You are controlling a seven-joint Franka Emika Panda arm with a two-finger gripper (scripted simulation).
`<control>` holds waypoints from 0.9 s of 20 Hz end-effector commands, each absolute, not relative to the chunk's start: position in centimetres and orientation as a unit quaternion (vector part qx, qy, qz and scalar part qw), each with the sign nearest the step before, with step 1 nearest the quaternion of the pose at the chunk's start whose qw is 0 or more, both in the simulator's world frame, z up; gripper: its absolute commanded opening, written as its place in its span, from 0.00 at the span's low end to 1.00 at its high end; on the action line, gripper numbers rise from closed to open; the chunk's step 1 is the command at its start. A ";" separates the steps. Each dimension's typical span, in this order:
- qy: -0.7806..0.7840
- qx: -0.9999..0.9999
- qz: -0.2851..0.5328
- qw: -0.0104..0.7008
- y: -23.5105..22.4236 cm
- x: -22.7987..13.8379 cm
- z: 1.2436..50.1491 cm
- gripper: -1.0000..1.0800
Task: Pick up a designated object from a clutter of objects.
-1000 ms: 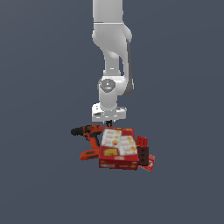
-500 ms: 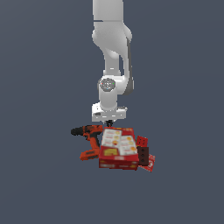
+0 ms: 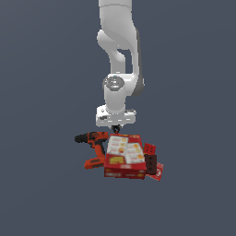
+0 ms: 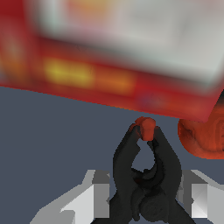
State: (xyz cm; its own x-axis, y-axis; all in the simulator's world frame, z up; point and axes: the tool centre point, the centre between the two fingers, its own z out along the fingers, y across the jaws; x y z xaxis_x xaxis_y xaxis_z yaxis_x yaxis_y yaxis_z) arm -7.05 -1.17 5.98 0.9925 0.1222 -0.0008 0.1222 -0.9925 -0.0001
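Note:
The designated object, a small black spring clamp (image 4: 146,168) with a red-orange tip, sits between my gripper's (image 4: 146,194) grey fingers (image 4: 101,197), which rest against its two sides. In the exterior view the gripper (image 3: 116,127) hangs low just behind the clutter, with the dark clamp (image 3: 116,129) barely showing under it. The clutter holds an orange-black drill (image 3: 94,144), a flat red box (image 3: 123,156) with pale labels, and small red and dark brown pieces (image 3: 151,159).
In the wrist view the red box (image 4: 109,74) fills the space just beyond the clamp's tip, blurred. An orange part of the drill (image 4: 203,135) lies close beside the tip. Plain dark grey floor surrounds the heap.

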 end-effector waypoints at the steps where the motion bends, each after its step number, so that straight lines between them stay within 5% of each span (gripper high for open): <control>1: -0.061 -0.998 0.000 0.000 -0.9 -6.3 7.7 0.00; 18: -0.061 -0.998 0.000 0.000 1.3 0.4 22.4 0.00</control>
State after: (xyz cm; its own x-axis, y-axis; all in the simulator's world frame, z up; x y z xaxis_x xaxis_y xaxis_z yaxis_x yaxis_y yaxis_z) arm -0.22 1.09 21.00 0.9925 0.1224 0.0004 0.1224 -0.9925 0.0000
